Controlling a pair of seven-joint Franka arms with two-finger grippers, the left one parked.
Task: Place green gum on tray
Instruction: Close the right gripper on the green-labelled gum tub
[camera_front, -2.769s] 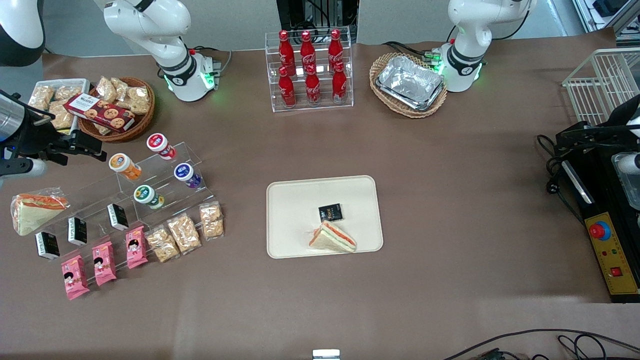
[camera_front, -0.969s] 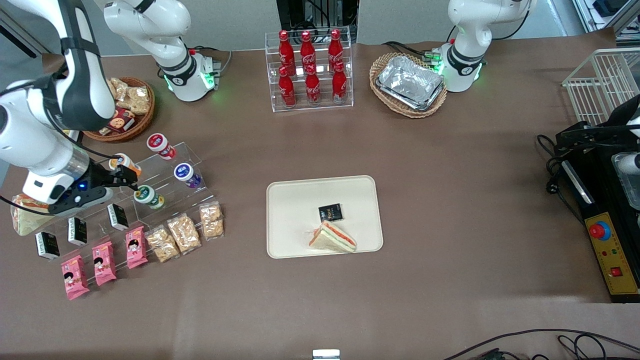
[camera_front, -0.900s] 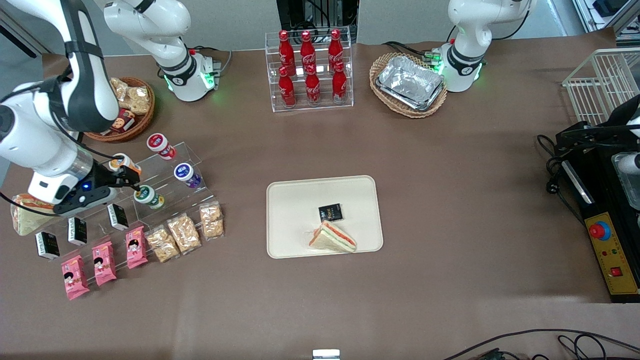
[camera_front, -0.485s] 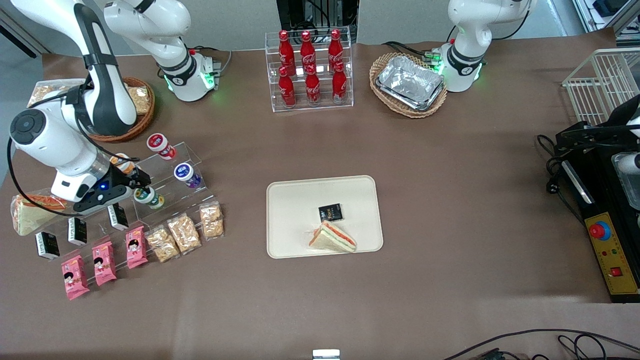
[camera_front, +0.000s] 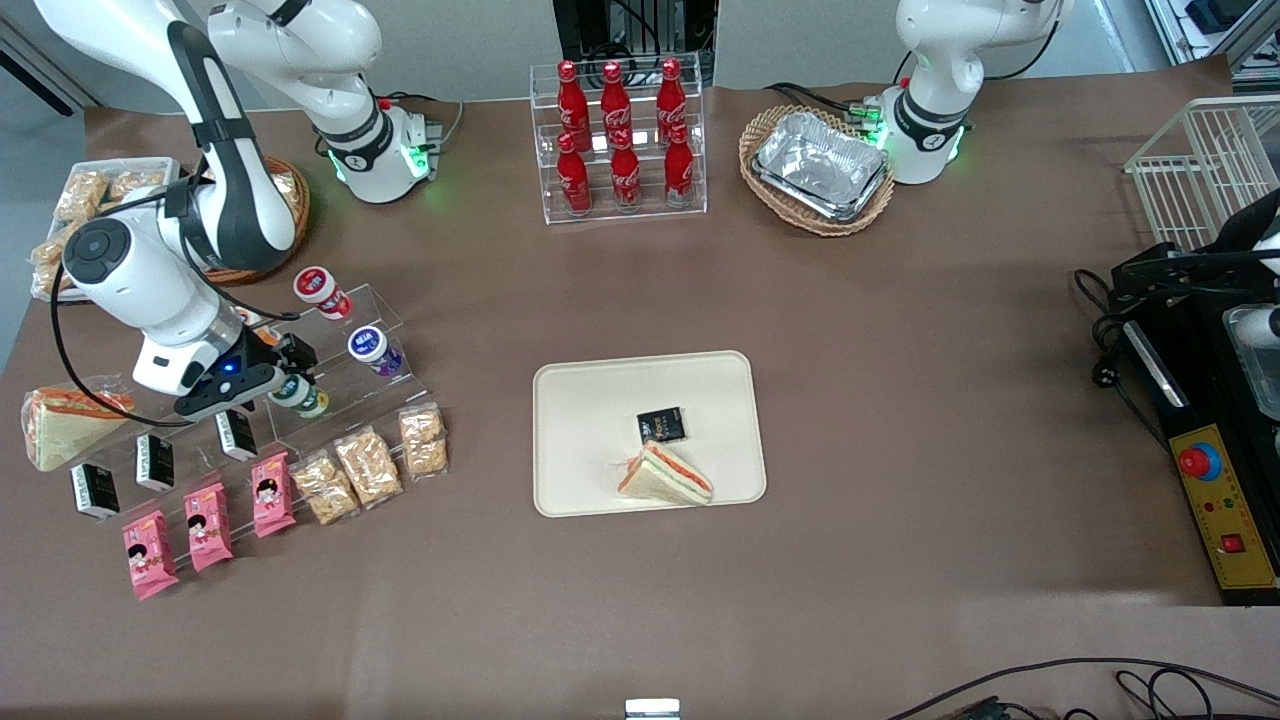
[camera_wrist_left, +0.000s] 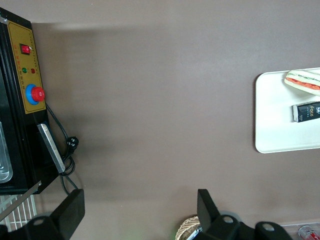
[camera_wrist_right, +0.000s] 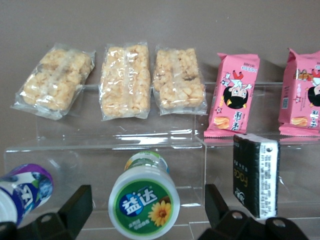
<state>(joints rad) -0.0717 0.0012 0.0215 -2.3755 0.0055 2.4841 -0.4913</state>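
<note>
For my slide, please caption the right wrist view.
Open gripper straddles the green gum on the clear stand.

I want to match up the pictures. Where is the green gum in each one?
Front view: the green gum sits on the clear stand, right at the pincer.
Right wrist view: the gum fills the gap between the open pincer's fingers, lid facing the camera.
Left wrist view: not in it.
Shared landmark: the purple gum beside it shows in the front and right wrist views.
</note>
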